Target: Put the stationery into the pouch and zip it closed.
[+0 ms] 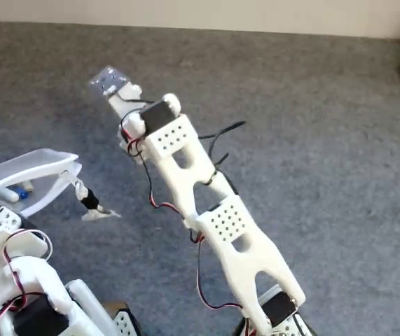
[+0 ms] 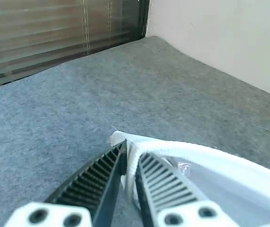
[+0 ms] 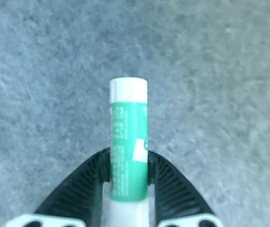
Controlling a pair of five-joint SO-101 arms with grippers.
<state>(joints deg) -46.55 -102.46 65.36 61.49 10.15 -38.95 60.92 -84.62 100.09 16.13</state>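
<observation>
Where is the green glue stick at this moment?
In the right wrist view the green glue stick is clamped in the right claw over the grey carpet, away from the pouch.

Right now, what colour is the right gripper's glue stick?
The glue stick is green, white-capped; right wrist view.

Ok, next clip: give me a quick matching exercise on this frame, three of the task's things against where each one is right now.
Things:
1. glue stick
2. pouch
3. blue-tipped pen

Places:
A. lying inside the pouch
B. edge pinched in the left gripper
C. clamped in the right gripper

Pairs: 1-C, 2-B, 3-A
</observation>
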